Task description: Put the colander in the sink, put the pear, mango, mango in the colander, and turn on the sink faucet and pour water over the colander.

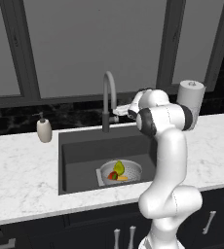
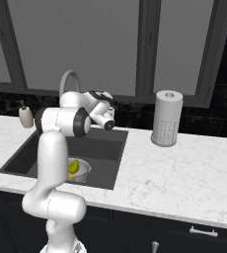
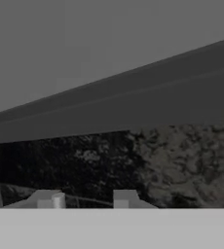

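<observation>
Hovering by sink faucet (image 1: 107, 99) base — hand (image 1: 117, 113), maybe touching lever

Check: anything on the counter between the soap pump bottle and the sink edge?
Bare marble. In the left base view, nothing lies between the soap pump bottle and the sink rim.

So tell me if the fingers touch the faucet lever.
Cannot tell. In the left base view the gripper sits right beside the sink faucet, but no gap or contact shows plainly.

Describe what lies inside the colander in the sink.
Inside the colander sit a yellow-green pear, a red mango and an orange-yellow mango. The colander's floor shows around them.
</observation>
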